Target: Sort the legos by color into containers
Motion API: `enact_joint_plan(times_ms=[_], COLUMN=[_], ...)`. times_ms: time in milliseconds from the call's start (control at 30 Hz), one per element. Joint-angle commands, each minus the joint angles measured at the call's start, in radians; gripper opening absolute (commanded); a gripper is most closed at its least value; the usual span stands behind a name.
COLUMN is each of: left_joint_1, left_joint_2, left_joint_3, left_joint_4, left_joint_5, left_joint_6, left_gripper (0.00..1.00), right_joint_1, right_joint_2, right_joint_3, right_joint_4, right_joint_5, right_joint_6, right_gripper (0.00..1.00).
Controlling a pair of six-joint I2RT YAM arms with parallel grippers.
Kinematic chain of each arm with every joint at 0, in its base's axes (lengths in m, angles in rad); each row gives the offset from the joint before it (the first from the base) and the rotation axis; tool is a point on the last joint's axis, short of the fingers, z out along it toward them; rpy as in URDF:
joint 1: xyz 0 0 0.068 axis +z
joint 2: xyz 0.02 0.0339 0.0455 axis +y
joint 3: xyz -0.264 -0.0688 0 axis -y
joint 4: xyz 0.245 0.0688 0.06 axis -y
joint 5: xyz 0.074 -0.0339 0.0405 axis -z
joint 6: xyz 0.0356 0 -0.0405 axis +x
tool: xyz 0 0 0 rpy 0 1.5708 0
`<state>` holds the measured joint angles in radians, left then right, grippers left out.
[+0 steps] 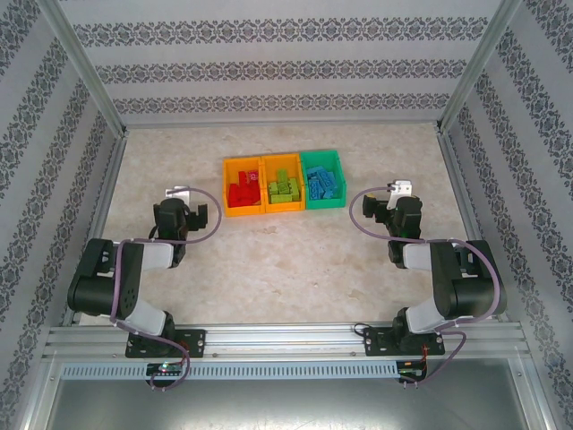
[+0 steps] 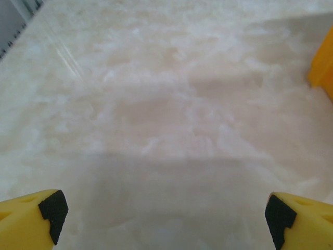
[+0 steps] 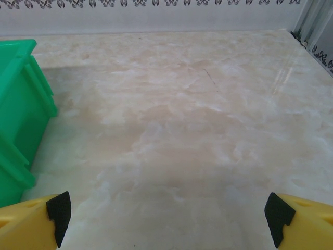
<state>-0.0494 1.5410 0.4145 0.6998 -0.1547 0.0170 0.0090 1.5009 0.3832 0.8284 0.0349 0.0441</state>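
Three joined bins stand in a row at the middle back of the table. The left orange bin (image 1: 226, 188) holds red legos (image 1: 243, 192). Light green legos (image 1: 284, 187) fill the middle orange bin (image 1: 285, 209), and blue legos (image 1: 323, 182) lie in the green bin (image 1: 326, 204). My left gripper (image 1: 183, 208) hangs low to the left of the bins, open and holding nothing (image 2: 166, 219); an orange bin corner (image 2: 323, 62) shows at its right. To the right of the bins my right gripper (image 1: 394, 208) is open too, nothing between its fingers (image 3: 166, 216), with the green bin wall (image 3: 18, 114) on its left.
The marble-patterned tabletop (image 1: 286, 260) lies bare between the arms and the bins. Patterned walls with metal posts (image 1: 98, 107) close in the back and both sides. A metal rail (image 1: 286, 339) runs along the near edge by the arm bases.
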Motion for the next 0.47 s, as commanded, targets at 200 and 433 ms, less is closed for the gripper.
enact_joint_plan(times_ms=[200, 433], left_joint_1=[0.033, 0.033], left_joint_2=[0.02, 0.021], left_joint_3=[-0.007, -0.008], left_joint_4=[0.14, 0.145], left_joint_5=[0.1, 0.1], left_joint_6=[-0.027, -0.027], left_gripper=[0.99, 0.99], right_joint_1=[0.003, 0.01], right_joint_2=[0.003, 0.002], right_joint_3=[0.01, 0.009], right_joint_4=[0.038, 0.04], right_joint_5=[-0.02, -0.009], right_joint_6=[-0.02, -0.024], right_gripper=[0.98, 0.98])
